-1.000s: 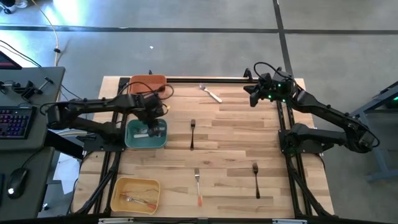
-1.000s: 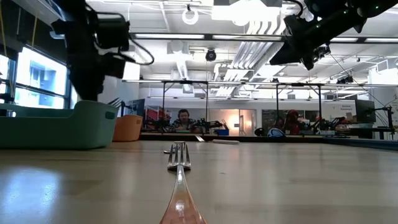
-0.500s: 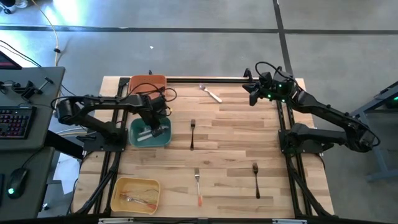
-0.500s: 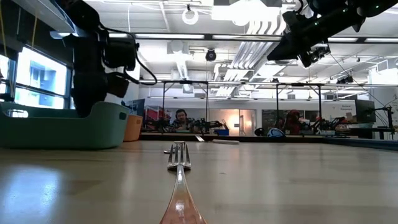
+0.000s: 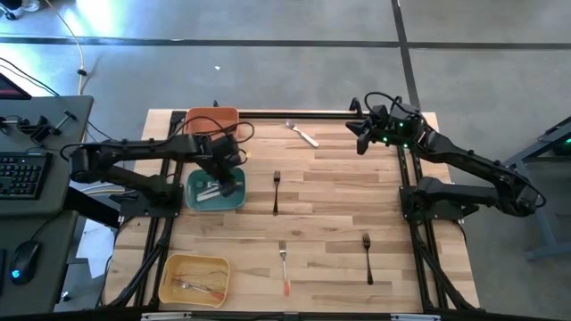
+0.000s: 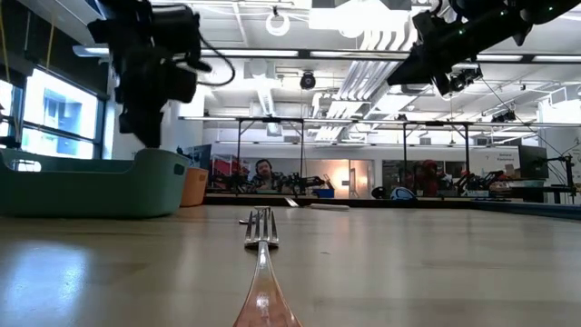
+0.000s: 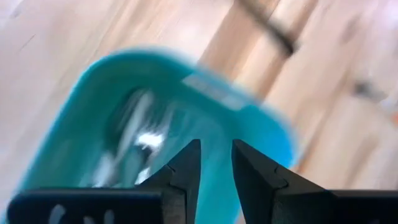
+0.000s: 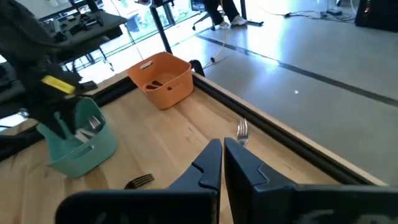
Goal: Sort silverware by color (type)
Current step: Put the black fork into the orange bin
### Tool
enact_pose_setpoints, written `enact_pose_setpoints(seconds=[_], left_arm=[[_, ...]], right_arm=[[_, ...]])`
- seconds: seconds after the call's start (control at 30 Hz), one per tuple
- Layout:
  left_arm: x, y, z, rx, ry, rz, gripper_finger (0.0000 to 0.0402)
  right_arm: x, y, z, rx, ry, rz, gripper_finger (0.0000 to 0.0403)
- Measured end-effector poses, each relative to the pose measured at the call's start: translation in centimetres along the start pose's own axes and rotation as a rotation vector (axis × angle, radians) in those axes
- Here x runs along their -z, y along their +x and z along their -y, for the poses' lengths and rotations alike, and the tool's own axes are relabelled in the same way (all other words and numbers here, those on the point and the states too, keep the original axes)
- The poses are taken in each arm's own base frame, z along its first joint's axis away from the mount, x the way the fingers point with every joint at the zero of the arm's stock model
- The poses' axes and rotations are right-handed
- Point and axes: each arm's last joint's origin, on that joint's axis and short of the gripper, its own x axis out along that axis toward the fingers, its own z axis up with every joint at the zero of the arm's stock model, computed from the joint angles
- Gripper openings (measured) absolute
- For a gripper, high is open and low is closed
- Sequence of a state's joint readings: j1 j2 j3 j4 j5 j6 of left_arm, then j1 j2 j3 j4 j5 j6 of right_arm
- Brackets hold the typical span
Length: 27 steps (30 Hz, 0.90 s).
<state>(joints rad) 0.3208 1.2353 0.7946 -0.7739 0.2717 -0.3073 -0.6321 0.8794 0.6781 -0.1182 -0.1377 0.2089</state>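
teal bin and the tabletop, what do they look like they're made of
Teal bin: probably molded plastic, judging by its even colour, rounded corners and smooth matte walls. Tabletop: wood, apparently butcher block, given the many pale glued strips with visible grain and a slight sheen in the low view.

Left end effector [image 5: 228, 181] above middle bin [image 5: 214, 190]; forks [image 5: 277, 191] on table [image 5: 339, 232] rightward; right end effector [image 5: 361, 135] at far edge

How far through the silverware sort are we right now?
Partly done. The teal bin and yellow bin already hold silverware. The left gripper hangs over the teal bin, nothing visible in its jaws; the right gripper waits shut at the far edge. Left on the table: two black forks, an orange-handled fork, a white-handled piece.
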Motion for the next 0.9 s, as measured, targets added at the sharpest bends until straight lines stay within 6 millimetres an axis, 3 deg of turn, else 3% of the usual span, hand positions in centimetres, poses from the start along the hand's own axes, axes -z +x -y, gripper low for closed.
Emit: enact_pose_setpoints(seconds=[0.13, 0.4, 0.67, 0.9], left_arm=[[-0.8, -0.5, 2.0, 0.037, -0.101, 0.077, 0.0062], [-2.6, 0.5, 6.8, -0.037, -0.302, 0.227, 0.0052], [-5.0, 4.2, 10.9, -0.107, -0.431, 0.214, 0.0095], [-8.2, 8.4, 11.6, -0.186, -0.474, 0.184, 0.0138]], right_arm=[[0.1, 0.3, 0.1, -0.002, -0.037, -0.014, 0.0], [0.0, 0.2, -0.6, -0.218, -0.087, -0.021, 0.0], [0.0, 0.2, -0.6, -0.223, -0.115, -0.02, 0.0], [0.0, 0.1, -0.8, -0.281, -0.103, -0.03, 0.0]])
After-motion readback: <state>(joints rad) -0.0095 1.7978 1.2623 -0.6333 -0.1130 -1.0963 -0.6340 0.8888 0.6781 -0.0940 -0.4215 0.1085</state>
